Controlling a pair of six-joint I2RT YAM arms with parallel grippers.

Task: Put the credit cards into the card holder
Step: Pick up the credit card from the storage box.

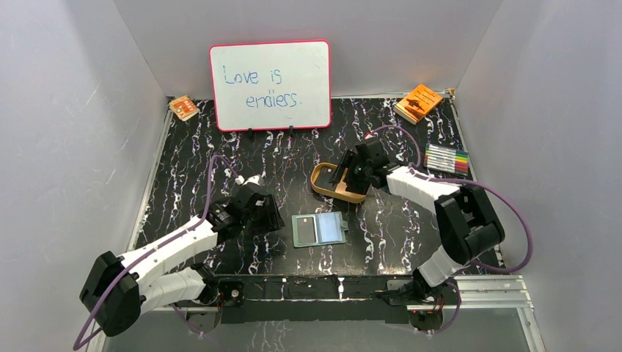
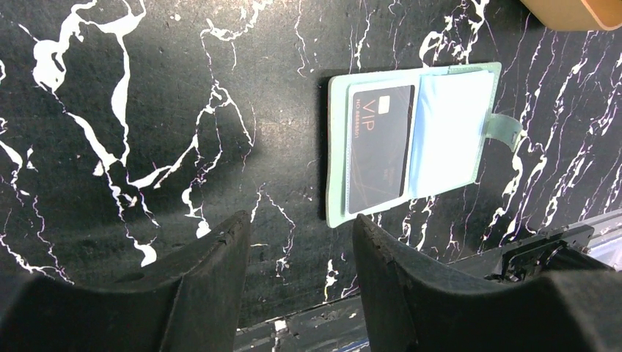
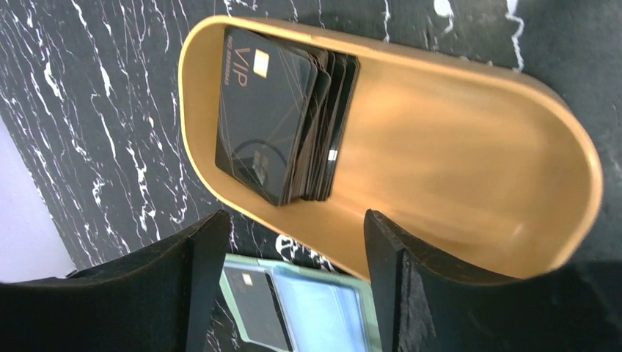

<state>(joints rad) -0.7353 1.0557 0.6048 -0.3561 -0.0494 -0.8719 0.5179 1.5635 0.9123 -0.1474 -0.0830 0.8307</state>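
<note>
The sage-green card holder [image 1: 318,229] lies open on the black marble table, near the front middle. In the left wrist view the card holder [image 2: 440,125] has one black VIP card [image 2: 380,147] in its left sleeve, with pale blue sleeves to the right. A stack of black credit cards [image 3: 282,110] leans in one end of the tan oval tray [image 3: 469,183]. My left gripper [image 2: 301,235] is open and empty, just left of the holder. My right gripper [image 3: 297,227] is open and empty above the tray's near rim. The holder [image 3: 308,308] shows between its fingers.
The tan tray [image 1: 323,187] sits just behind the holder. A whiteboard [image 1: 270,84] stands at the back. An orange booklet [image 1: 418,103] lies at the back right, a small orange packet [image 1: 183,108] at the back left, and a set of markers [image 1: 446,158] at the right.
</note>
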